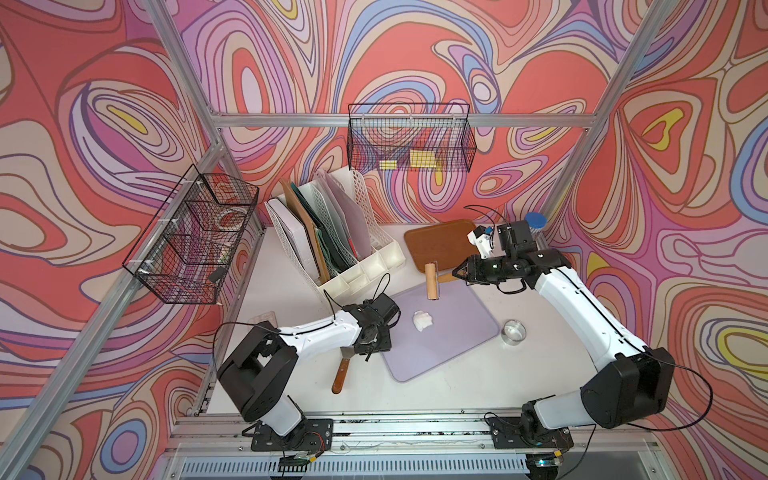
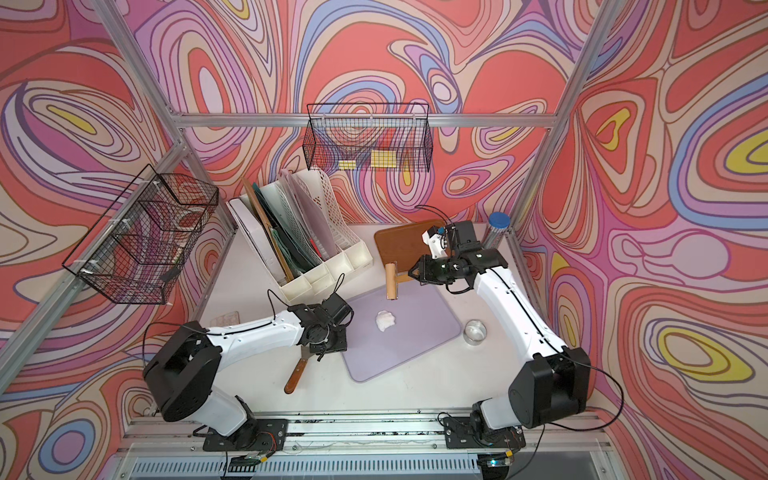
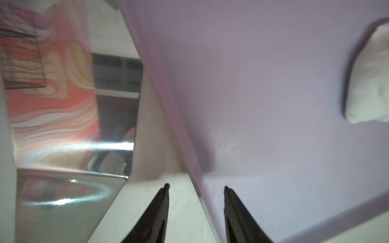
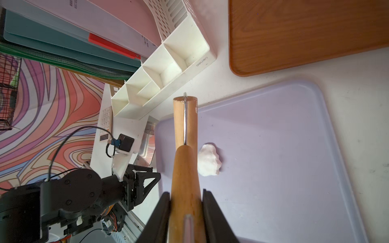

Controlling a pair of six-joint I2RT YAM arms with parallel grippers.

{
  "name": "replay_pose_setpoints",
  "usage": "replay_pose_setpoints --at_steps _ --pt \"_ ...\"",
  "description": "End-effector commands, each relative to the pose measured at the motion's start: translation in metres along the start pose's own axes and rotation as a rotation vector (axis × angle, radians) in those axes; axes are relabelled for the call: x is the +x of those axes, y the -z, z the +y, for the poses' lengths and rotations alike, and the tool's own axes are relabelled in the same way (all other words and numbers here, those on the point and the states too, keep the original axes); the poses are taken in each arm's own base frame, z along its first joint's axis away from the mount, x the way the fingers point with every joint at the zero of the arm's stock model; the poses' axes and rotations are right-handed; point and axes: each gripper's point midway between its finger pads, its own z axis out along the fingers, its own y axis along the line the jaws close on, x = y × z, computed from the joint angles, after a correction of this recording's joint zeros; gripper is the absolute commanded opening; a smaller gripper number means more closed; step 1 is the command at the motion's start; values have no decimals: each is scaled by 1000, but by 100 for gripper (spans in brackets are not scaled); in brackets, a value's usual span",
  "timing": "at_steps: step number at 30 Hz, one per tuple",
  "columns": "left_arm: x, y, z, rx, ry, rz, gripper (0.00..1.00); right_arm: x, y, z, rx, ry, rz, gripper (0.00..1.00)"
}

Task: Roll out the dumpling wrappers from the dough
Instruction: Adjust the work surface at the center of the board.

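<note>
1. My right gripper (image 1: 457,275) is clamped on the handle of the wooden roller (image 1: 432,280); the left gripper (image 3: 195,187) stands open, fingers straddling the left edge of the purple mat (image 1: 457,336).
2. The dough (image 1: 423,321) is a ragged white lump near mid-mat, not yet flattened.
3. The roller sits over the mat's far edge; its long axis runs far-to-near, the near end pointing at the dough just beyond it.
4. The right arm reaches in sideways, wrist tilted down; I judge it must draw back toward its base.
</note>
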Motion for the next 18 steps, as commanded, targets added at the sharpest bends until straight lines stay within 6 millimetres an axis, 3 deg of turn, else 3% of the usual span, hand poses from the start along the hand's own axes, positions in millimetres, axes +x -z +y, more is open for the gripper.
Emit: replay_pose_setpoints --at_steps 1,6,9,18 --pt "-7 -11 -11 -5 -8 5 30 -3 -2 -1 44 7 -3 0" --pt "-29 -17 -2 -115 -62 -32 8 11 -7 -4 62 -31 74 0" --pt "-37 -19 2 -152 -89 -45 6 25 -8 -12 129 -84 168 0" --pt "-58 -23 18 -189 -59 -52 0 63 -26 -8 303 -97 365 0"
